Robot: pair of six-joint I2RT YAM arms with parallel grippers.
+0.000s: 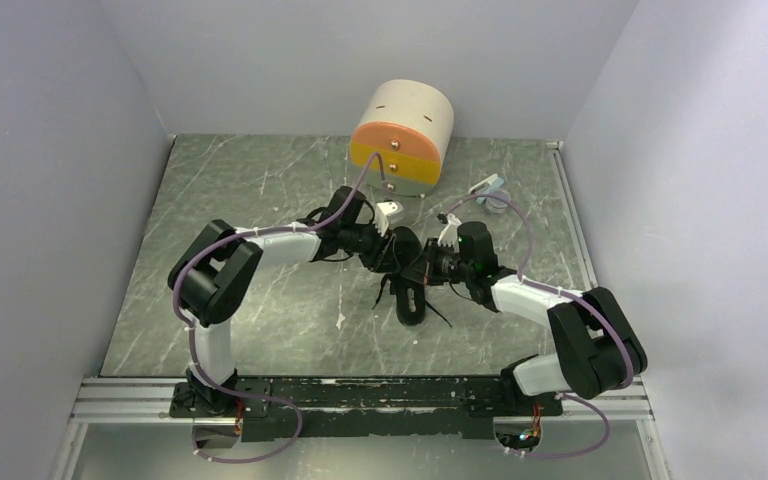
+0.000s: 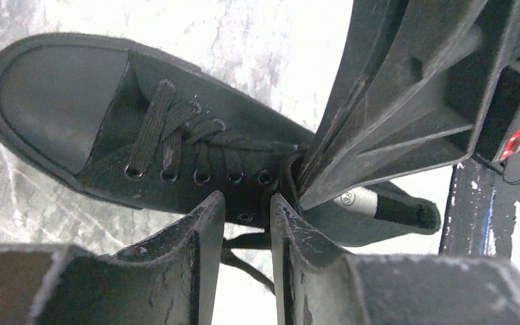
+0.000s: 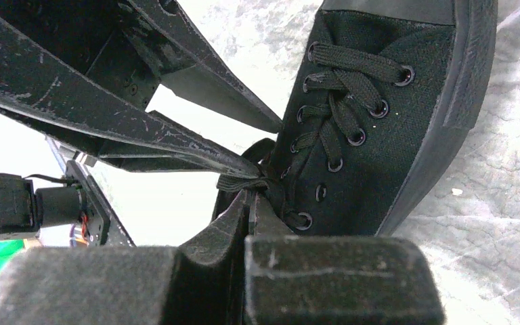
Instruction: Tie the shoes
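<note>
Shoe (image 1: 412, 292) on the counter (image 1: 260, 200), directly beneath the meeting left jaws and right jaws, toe on the far side of both. Lace (image 3: 240, 181) between the right jaws at the top eyelets, left jaws just beside it, opposite. Round drawer box (image 1: 403, 138) behind both, well apart.

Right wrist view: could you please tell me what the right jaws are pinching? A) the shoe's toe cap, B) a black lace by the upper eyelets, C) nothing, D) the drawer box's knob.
B: the right gripper has its jaws shut on a lace of the shoe, beside the upper eyelets.
</note>
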